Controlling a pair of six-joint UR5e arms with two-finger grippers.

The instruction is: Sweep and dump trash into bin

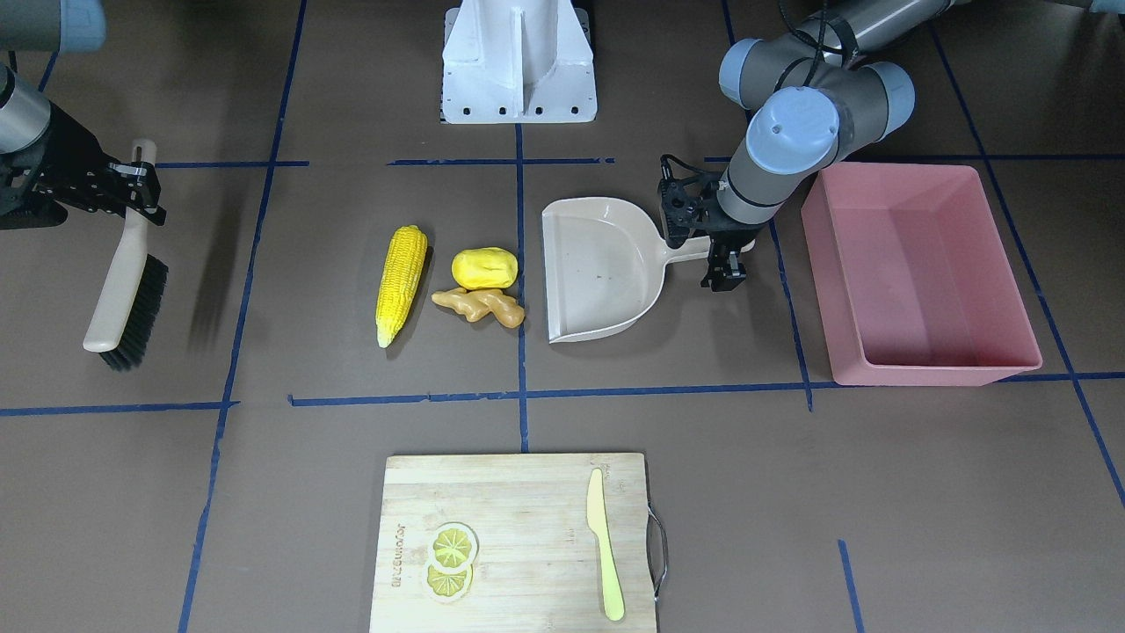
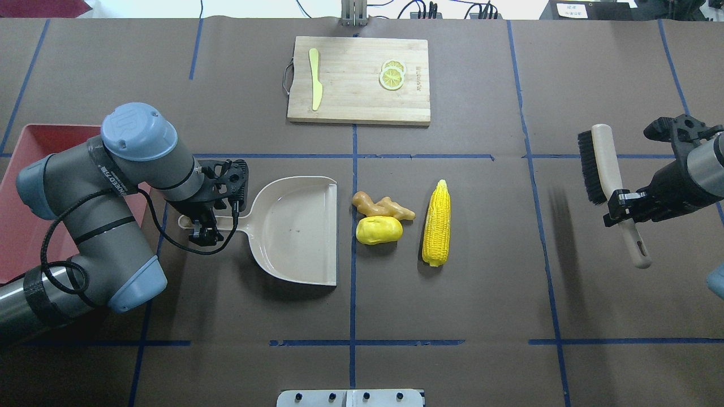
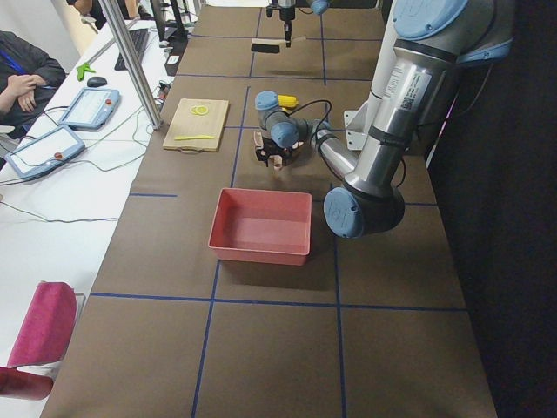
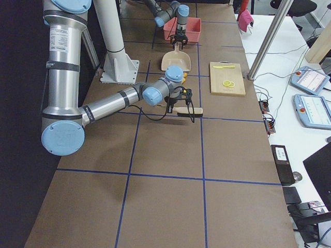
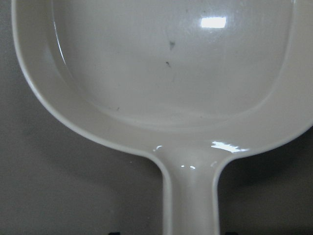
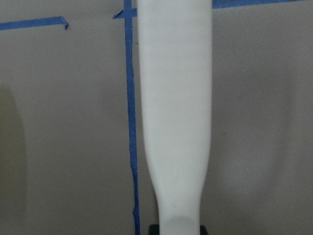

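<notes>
The trash lies mid-table: a yellow corn cob (image 1: pixel 402 283), a yellow potato-like lump (image 1: pixel 484 268) and a tan ginger root (image 1: pixel 479 305), just off the open mouth of the beige dustpan (image 1: pixel 598 268). My left gripper (image 1: pixel 725 264) straddles the dustpan's handle (image 5: pixel 190 196), open, with gaps at the jaws; the pan rests flat on the table. My right gripper (image 1: pixel 136 189) is shut on the handle (image 6: pixel 176 98) of a black-bristled brush (image 1: pixel 127 290), held above the table far from the trash. The empty pink bin (image 1: pixel 923 272) stands beyond the dustpan handle.
A wooden cutting board (image 1: pixel 518 527) with lemon slices (image 1: pixel 451 558) and a yellow-green knife (image 1: pixel 605 545) lies at the far edge from the robot. The white robot base (image 1: pixel 518 61) stands behind the dustpan. Blue tape lines cross the brown table.
</notes>
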